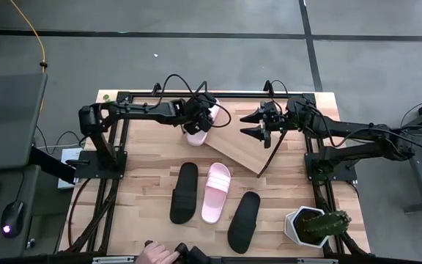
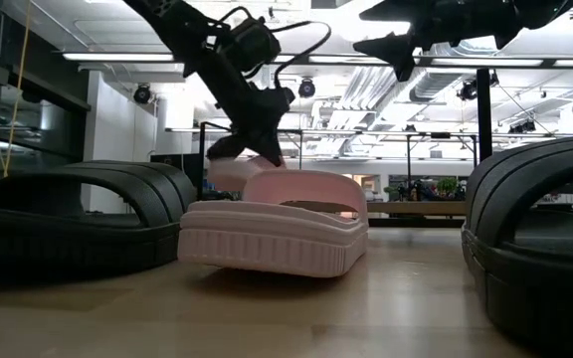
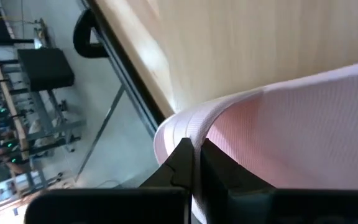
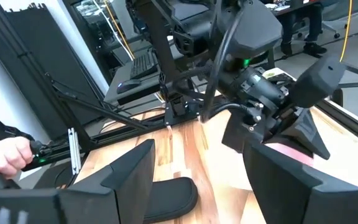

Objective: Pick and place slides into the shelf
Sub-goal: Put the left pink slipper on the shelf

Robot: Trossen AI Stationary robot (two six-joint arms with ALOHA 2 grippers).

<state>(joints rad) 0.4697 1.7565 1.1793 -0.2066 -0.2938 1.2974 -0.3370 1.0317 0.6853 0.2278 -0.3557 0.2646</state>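
My left gripper (image 1: 200,116) is shut on a pale pink slide (image 1: 197,132) at the far left end of the shelf (image 1: 242,145), a tilted light-wood board on a black wire frame. My right gripper (image 1: 254,125) hangs open and empty above the shelf's far right part; its fingers stand wide apart in the right wrist view (image 4: 197,186). A black slide (image 1: 184,192), a second pink slide (image 1: 216,192) and another black slide (image 1: 244,220) lie flat on their soles on the table, near of the shelf. My left gripper pinches a thin edge of the pink slide (image 3: 182,127) between its two fingers; whether this is the strap or the sole's rim I cannot tell. The fingers come slanting down from the table's left. The slide hangs below them (image 2: 235,167). The near pink slide hides its lower end.
A white pot with a cactus (image 1: 312,224) stands at the near right corner. A person's hand (image 1: 156,253) holds a device at the table's near edge. Black frames (image 1: 108,158) stand along both table sides.
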